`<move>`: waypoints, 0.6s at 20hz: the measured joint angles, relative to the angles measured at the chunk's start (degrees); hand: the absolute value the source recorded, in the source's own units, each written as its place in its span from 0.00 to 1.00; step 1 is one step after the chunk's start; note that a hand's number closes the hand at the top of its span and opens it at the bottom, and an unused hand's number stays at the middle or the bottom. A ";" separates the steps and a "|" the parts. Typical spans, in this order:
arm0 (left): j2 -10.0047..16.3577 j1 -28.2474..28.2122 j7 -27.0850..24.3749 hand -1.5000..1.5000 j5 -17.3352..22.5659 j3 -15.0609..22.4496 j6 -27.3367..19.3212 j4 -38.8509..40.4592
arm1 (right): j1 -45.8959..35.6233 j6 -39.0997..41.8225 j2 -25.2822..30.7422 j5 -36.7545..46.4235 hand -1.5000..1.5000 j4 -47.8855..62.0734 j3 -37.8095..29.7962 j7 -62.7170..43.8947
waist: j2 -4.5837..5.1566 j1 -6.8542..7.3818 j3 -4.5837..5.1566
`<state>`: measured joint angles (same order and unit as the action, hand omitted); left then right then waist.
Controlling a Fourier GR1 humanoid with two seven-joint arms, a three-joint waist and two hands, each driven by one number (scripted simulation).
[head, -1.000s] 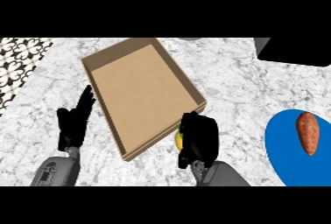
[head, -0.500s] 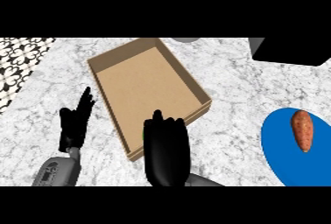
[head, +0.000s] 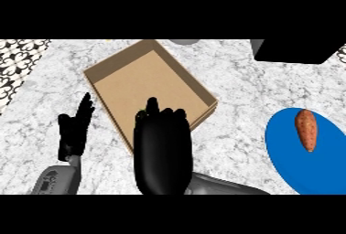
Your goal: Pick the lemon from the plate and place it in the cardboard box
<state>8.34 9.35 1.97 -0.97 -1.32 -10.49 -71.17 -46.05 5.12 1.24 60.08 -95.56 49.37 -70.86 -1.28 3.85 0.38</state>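
Observation:
The cardboard box [head: 135, 82] lies open and tilted on the marble counter, left of centre. My right hand [head: 162, 146] hangs over the box's near corner, its back toward me and its fingers curled downward. Only a small yellow-green sliver of the lemon [head: 140, 112] peeks out at the left of those fingers; the rest is hidden under the palm. The blue plate [head: 287, 155] sits at the right edge. My left hand [head: 73, 132] rests open, fingers up, just left of the box.
An orange sweet potato [head: 306, 129] lies on the blue plate. A black block [head: 297, 50] stands at the back right, and a grey round object [head: 184, 41] beyond the box. Patterned tiles [head: 17, 59] border the counter at far left.
My right hand has moved from beside the box's right wall, forward and left over its near corner, and now hides most of the lemon. The left hand has stayed put.

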 measured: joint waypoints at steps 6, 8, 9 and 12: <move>0.29 -0.63 -0.25 0.50 0.32 -0.56 -0.06 -0.75 | -6.61 1.06 -0.03 0.37 1.00 2.76 -4.46 -0.48 | 0.23 -0.65 -0.08; 0.01 -0.64 -0.33 0.50 0.10 -0.34 -0.30 -0.84 | -9.13 1.06 -0.06 -0.61 1.00 4.47 -6.27 -0.54 | 0.48 -0.71 -0.11; -0.02 -0.55 -0.15 0.50 -0.06 -0.33 -0.52 -0.78 | -9.92 0.98 -0.08 -0.87 1.00 5.18 -6.77 -0.57 | 0.57 -0.87 -0.14; -0.30 -0.65 -0.35 0.50 -0.02 -0.34 -0.67 -1.03 | -12.46 0.36 -0.16 -2.08 1.00 8.14 -9.12 -0.44 | 0.86 -1.01 -0.18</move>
<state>8.05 8.70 1.62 -0.99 -1.66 -11.16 -72.19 -58.51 5.48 1.08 58.00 -87.42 40.25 -71.30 -0.42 2.84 0.20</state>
